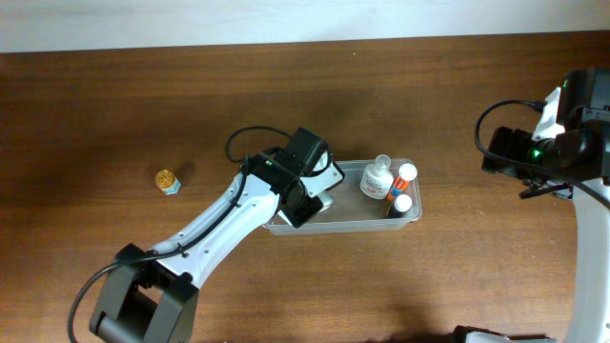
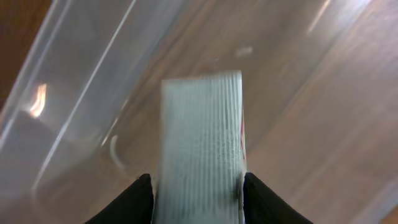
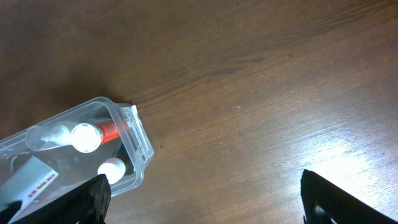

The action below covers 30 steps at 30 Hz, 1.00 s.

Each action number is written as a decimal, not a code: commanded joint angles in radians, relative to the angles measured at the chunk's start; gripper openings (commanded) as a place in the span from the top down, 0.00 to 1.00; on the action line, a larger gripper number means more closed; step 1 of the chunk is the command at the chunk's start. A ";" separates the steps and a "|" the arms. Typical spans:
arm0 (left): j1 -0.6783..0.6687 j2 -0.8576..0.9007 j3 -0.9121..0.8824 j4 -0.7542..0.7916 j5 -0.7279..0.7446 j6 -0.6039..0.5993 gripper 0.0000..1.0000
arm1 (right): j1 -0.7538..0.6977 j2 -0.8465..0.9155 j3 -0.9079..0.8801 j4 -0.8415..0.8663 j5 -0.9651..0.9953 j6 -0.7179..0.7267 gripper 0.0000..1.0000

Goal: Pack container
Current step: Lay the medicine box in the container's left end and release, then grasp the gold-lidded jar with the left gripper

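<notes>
Left jaws opening around a pale ribbed box (image 2: 202,137), one finger (image 2: 140,199) on each flank. The container (image 1: 348,227) sits on the surface (image 1: 457,95) directly under those jaws, and the box is inside its walls. I can't tell if the box touches the floor. At the container's end away from the left jaws I see a clear bottle (image 1: 377,179), a red-bodied white-capped bottle (image 1: 407,174) and a second white-capped bottle (image 1: 401,203). Right jaws are wide apart with only bare surface between them, well apart from the container. A gold-topped jar (image 1: 167,180) stands far from both jaws.
</notes>
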 commanded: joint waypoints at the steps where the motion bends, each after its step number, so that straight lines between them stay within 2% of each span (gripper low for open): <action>1: 0.003 -0.066 0.016 -0.007 -0.101 -0.015 0.43 | -0.005 -0.008 -0.006 0.002 -0.006 -0.011 0.11; 2: 0.003 -0.095 0.024 -0.010 -0.114 -0.015 0.22 | -0.005 -0.008 -0.006 0.002 -0.006 -0.011 0.11; 3: 0.005 -0.113 0.028 -0.011 -0.124 -0.015 0.07 | -0.005 -0.008 -0.006 0.002 -0.006 -0.012 0.11; 4: 0.008 -0.140 0.031 -0.013 -0.137 -0.015 0.00 | -0.005 -0.008 -0.006 0.002 -0.006 -0.012 0.11; 6: 0.020 -0.212 0.031 -0.025 -0.169 -0.039 0.01 | -0.005 -0.008 -0.006 0.002 -0.005 -0.012 0.11; 10: 0.129 -0.382 0.031 -0.060 -0.231 -0.197 0.01 | -0.005 -0.008 -0.006 0.003 -0.006 -0.015 0.11; 14: 0.361 -0.458 0.031 -0.064 -0.227 -0.323 0.01 | -0.005 -0.008 -0.006 0.003 -0.006 -0.015 0.11; 18: 0.550 -0.393 0.026 -0.065 -0.191 -0.331 0.00 | -0.005 -0.008 -0.006 0.003 -0.006 -0.015 0.11; 22: 0.695 -0.210 0.026 -0.065 -0.103 -0.362 0.01 | -0.005 -0.008 -0.006 0.003 -0.006 -0.015 0.11; 25: 0.748 -0.060 0.026 -0.061 -0.102 -0.423 0.01 | -0.005 -0.008 -0.006 0.003 -0.006 -0.015 0.11; 30: 0.760 0.113 0.026 -0.011 -0.090 -0.427 0.01 | -0.005 -0.008 -0.006 0.002 -0.006 -0.019 0.11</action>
